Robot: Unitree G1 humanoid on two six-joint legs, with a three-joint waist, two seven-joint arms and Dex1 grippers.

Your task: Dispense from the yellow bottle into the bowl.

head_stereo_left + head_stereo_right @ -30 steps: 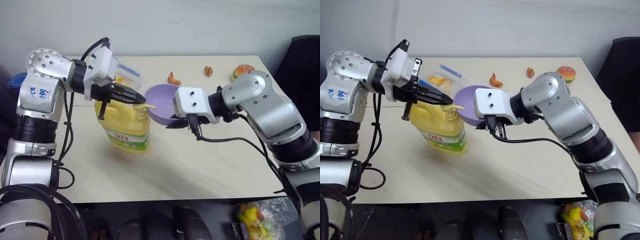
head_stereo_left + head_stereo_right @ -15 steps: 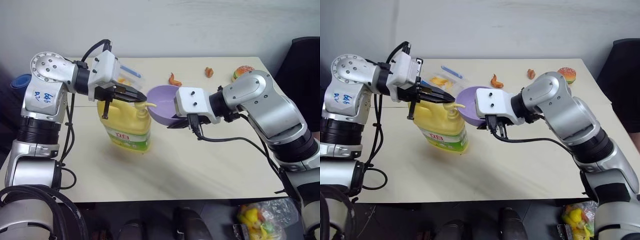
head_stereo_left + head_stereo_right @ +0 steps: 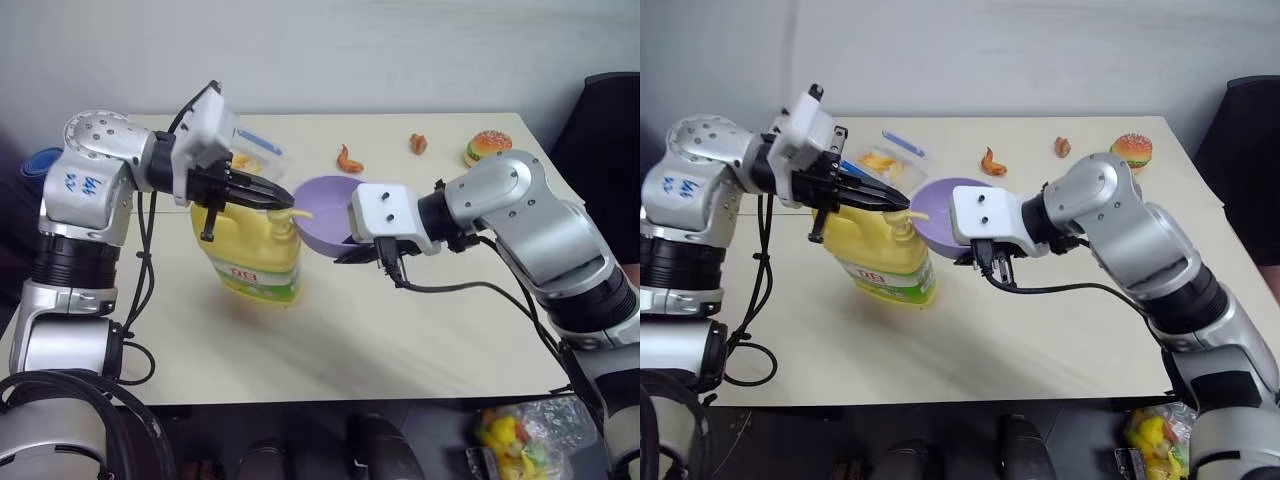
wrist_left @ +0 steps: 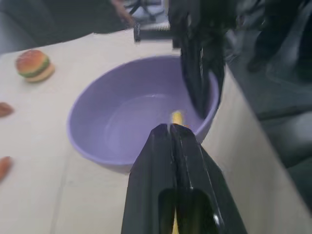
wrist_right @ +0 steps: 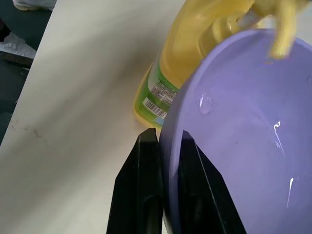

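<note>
Right fingers (image 5: 163, 161) pinching bowl (image 3: 325, 200) rim beside yellow bottle (image 3: 250, 250).

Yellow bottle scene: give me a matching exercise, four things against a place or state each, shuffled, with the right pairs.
Things:
1. yellow bottle
2. bowl
3. left pincer
4. toy burger

Places or states:
A. far corner of the table, on the robot's right
B. rim clamped by the right pincer
C. shut, above the pump head
D. upright on the table, nozzle over the bowl's rim

Pairs: 1-D, 2-B, 3-C, 4-A
</note>
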